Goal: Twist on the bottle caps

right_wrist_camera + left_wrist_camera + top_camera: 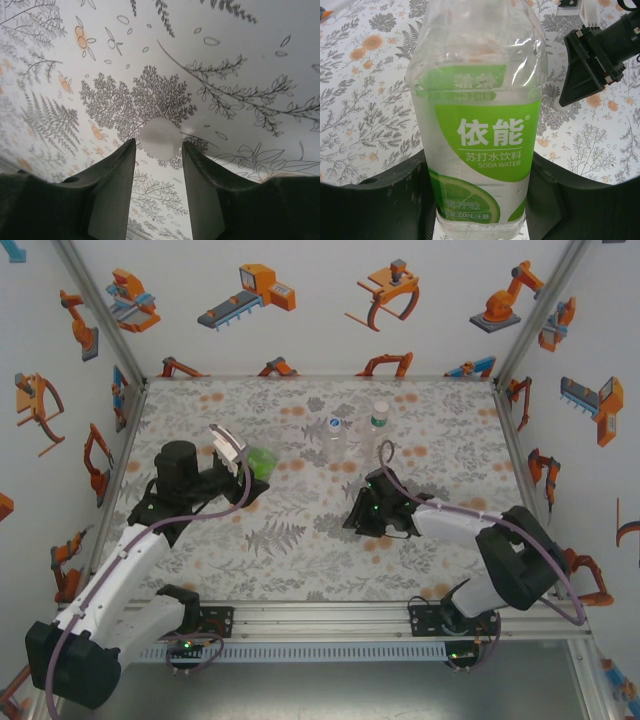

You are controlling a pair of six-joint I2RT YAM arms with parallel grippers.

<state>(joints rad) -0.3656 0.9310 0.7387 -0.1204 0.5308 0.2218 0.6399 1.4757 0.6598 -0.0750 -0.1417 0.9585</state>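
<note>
Right tool point(158, 144) straddles white cap point(160, 134); left tool point(479, 175) grips bottle point(477, 95).

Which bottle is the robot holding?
The green-labelled bottle, clamped in the left gripper. The shorter clear bottle and the taller clear bottle stand untouched on the mat.

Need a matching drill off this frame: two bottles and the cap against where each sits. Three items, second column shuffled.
1. green-label bottle
2. white cap
3. bottle with green neck band

A. upright near the back of the mat
B. clamped in the left gripper
C. on the mat, between the fingers of the right gripper

Pairs: 1-B, 2-C, 3-A
</note>
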